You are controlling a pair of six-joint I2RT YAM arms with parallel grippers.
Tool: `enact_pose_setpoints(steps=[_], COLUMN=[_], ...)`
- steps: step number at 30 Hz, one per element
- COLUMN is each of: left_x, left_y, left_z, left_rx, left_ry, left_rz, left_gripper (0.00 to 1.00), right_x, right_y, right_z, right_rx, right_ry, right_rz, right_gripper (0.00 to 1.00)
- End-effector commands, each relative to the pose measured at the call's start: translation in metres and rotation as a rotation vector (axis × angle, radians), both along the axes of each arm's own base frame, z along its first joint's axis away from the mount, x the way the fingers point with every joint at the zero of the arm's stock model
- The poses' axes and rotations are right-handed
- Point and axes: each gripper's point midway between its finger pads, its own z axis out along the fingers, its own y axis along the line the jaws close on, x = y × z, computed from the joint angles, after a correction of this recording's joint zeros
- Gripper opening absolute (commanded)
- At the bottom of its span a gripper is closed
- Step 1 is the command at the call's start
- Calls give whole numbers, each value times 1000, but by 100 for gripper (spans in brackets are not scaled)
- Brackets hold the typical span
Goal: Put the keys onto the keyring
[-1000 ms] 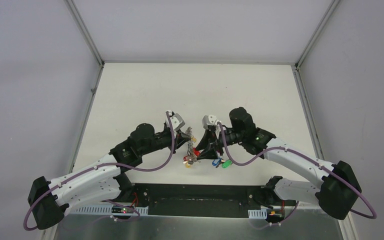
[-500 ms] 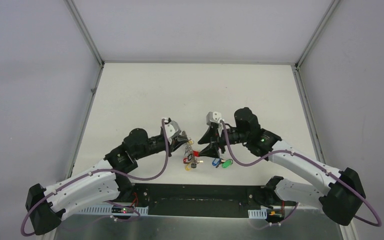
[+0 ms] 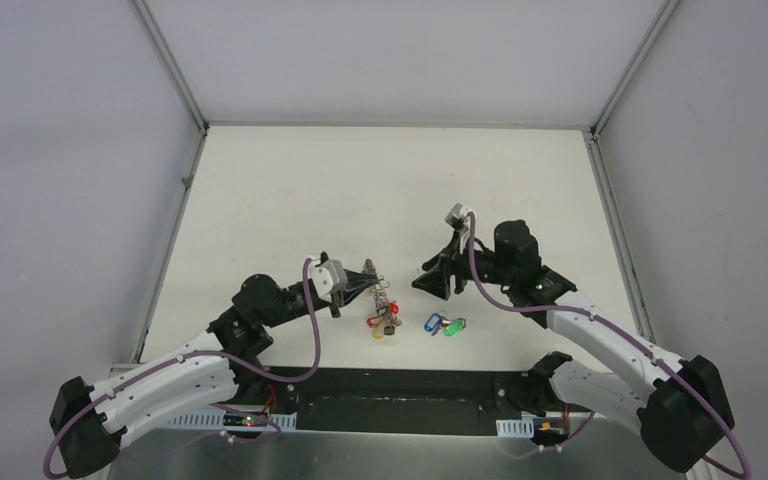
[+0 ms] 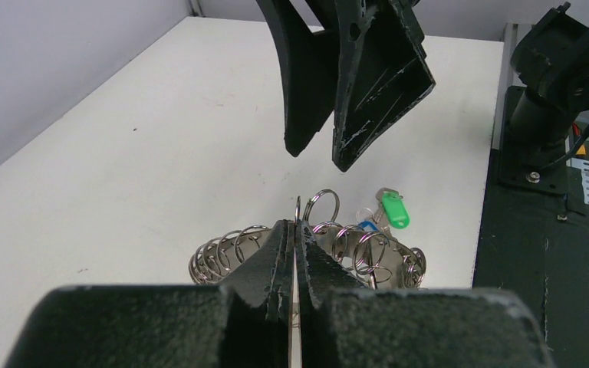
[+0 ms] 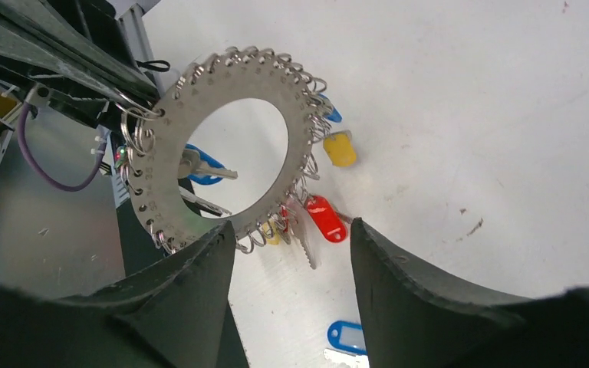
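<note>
The blue-tagged key [image 3: 432,323] and the green-tagged key [image 3: 454,326] lie loose and side by side on the tabletop [image 3: 360,180]. They are near the keyring [image 5: 230,80], on its right and a little toward the arm bases, and they do not touch it. Neither key is on the keyring yet.

The keyring is a flat silvery ring with many small split rings around its rim. Other keys already hang from it, among them a red tag [image 5: 326,218] and a yellow tag [image 5: 340,148]. The left end effector [image 4: 295,234] is closed tightly on the rim of the keyring and holds it on edge, above the tabletop.

The right end effector [image 5: 291,230] stands on the right of the keyring and apart from it. Its jaws are spread moderately and nothing is between them.

I judge that the step in hand is adjusting the held keyring with the right end effector. The next move probably calls for the right end effector to go back to the held keyring. The later threading needs fine alignment, and the flat key may be hard to lift.
</note>
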Motion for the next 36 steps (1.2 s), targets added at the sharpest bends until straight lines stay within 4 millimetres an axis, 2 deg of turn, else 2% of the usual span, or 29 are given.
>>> enact_pose_setpoints(steps=[1,5,9,14,24,30,36], left_x=[-12,-12,-4,1,5,7,8], left_y=[0,-1,-1,-5,-6,-6,-5], left_z=[49,50,51,50,46,42,43], left_rx=[-162,-181,-196,-179,-186,-180,-185], left_ry=[-150,-133,-66,1,48,62,61], left_rz=[-49,-55,-20,-8,11,20,26], left_gripper=[0,0,0,0,0,0,0], right_x=[4,-13,-32,-43,-63,-79,-93], right_y=[-9,-8,-2,12,46,59,65], right_z=[18,41,66,80,75,74,58], right_rx=[64,138,227,253,220,204,129], right_ry=[-41,-138,-198,-215,-206,-195,-169], right_rz=[-83,4,118,200,350,438,520], right_gripper=[60,61,56,50,49,48,46])
